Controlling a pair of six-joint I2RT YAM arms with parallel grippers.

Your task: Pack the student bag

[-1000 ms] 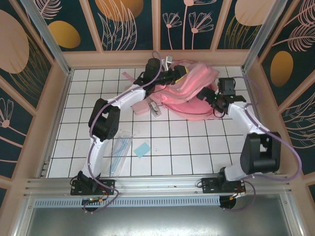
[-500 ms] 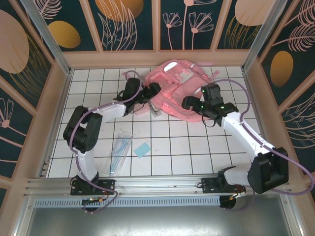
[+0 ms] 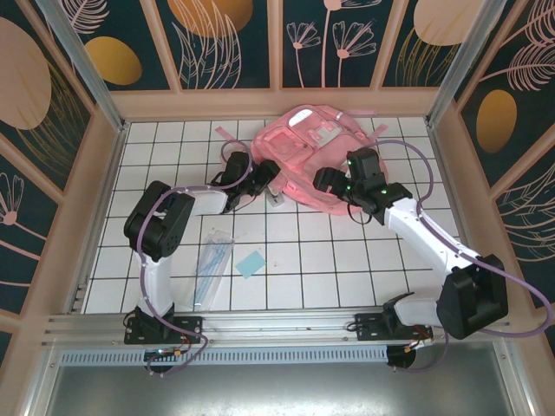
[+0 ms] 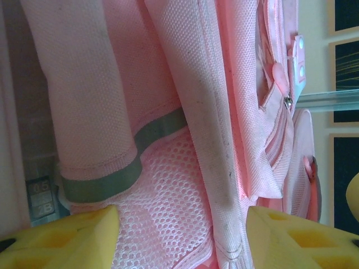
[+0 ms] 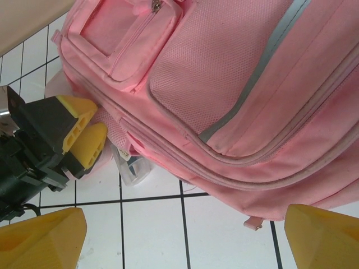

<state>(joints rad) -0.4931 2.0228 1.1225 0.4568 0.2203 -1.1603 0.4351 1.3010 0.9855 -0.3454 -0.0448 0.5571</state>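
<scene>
Covering the counter [image 3: 347, 260]: glossy white square tiles with dark grout lines, boxed in by pale wooden framing and aluminium corner posts. Behind and to both sides, dark teal wall panels [image 3: 234, 43] painted with peach leaves, outlined flowers and orange ovals. Along the near edge, a metal rail [image 3: 277, 322] carrying both arm bases.

Lying at the far middle of the counter, the student bag [image 3: 316, 156]: soft, pink, rounded at its far end, made of fine woven cloth and open honeycomb mesh, with grey reflective stripes [image 5: 255, 67], a zipped pocket [image 5: 132, 45] and thick padded straps [image 4: 84, 84]. Just beside its near left edge, a small clear plastic box [image 5: 133, 166]. Well apart on the near left tiles, a clear sleeve [image 3: 211, 264] with blue contents and a light blue square card [image 3: 251, 263].

At the bag's left edge, the left tool [image 4: 179, 238], yellow foam pads [image 4: 67, 238] standing apart, pink mesh cloth between them; contact with that cloth not clear. At the bag's near right edge, the right tool [image 5: 185, 238], yellow fingertips [image 5: 39, 238] spread wide over bare tile and the bag's hem, clamped on nothing.

On a small grey tag [image 4: 42, 197] beneath one strap, blurred figures, not readable.
</scene>
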